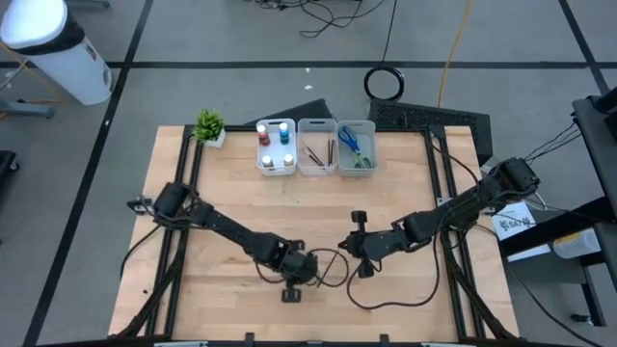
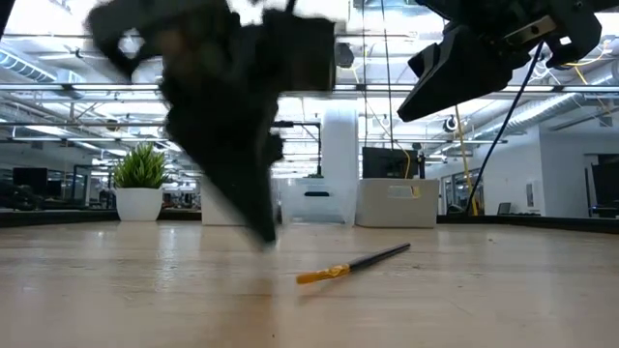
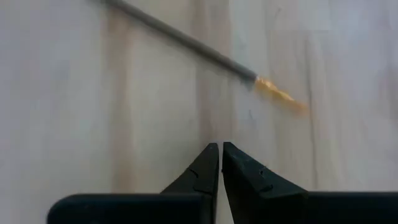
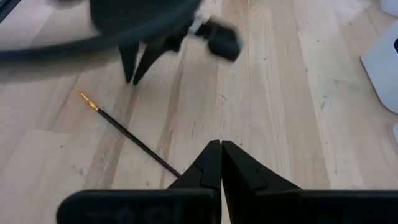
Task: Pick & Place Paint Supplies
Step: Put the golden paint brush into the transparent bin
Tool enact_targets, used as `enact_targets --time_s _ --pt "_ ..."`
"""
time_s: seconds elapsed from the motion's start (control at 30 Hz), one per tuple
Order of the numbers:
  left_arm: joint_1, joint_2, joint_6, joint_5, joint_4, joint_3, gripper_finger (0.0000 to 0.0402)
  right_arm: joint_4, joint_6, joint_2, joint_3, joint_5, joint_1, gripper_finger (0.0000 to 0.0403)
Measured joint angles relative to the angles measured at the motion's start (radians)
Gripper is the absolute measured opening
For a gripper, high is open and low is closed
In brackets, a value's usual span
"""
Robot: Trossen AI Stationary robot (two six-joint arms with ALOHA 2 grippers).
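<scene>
A thin dark brush with a yellow tip lies flat on the wooden table (image 1: 231,299), seen in the low view (image 2: 353,263), the left wrist view (image 3: 186,43) and the right wrist view (image 4: 130,134). My left gripper (image 1: 310,268) (image 3: 221,149) is shut, pointing down close to the table a little short of the brush's yellow tip (image 3: 280,96). It also shows in the low view (image 2: 263,232) and the right wrist view (image 4: 134,74). My right gripper (image 1: 359,258) (image 4: 221,146) is shut and hovers near the brush's dark end. Neither touches the brush.
Three whitish bins stand in a row at the far edge: one with paint bottles (image 1: 276,146), one with brushes (image 1: 317,146), one with scissors (image 1: 356,145). A small potted plant (image 1: 209,125) (image 2: 140,184) stands left of them. Arm cables loop on the table near both grippers.
</scene>
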Motion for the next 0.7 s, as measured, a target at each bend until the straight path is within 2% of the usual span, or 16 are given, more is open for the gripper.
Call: enact_targets --time_s 0.03,0.17,0.27,0.4,0.57,0.7 --pt "-0.002 -0.019 0.000 -0.001 -0.002 -0.004 0.0030 0.000 0.000 0.000 0.000 0.000 0.000 0.0000" --pt "-0.029 -0.046 0.019 -0.011 0.186 0.005 0.0030 0.002 -0.003 0.000 0.000 0.000 -0.003 0.0000" --pt "-0.036 -0.002 0.015 -0.007 0.326 0.003 0.0030 0.001 -0.004 0.000 0.000 0.000 -0.007 0.0000" --pt "-0.013 0.050 -0.003 0.057 0.410 0.002 0.0030 0.002 -0.004 0.000 0.000 -0.001 -0.007 0.0000" --pt "0.012 0.083 -0.078 0.123 0.379 0.002 0.0030 0.002 -0.008 0.000 0.000 -0.001 -0.007 0.0000" --pt "0.034 0.079 -0.114 0.068 0.244 0.004 0.0030 0.001 -0.011 0.000 0.000 -0.001 -0.007 0.0000"
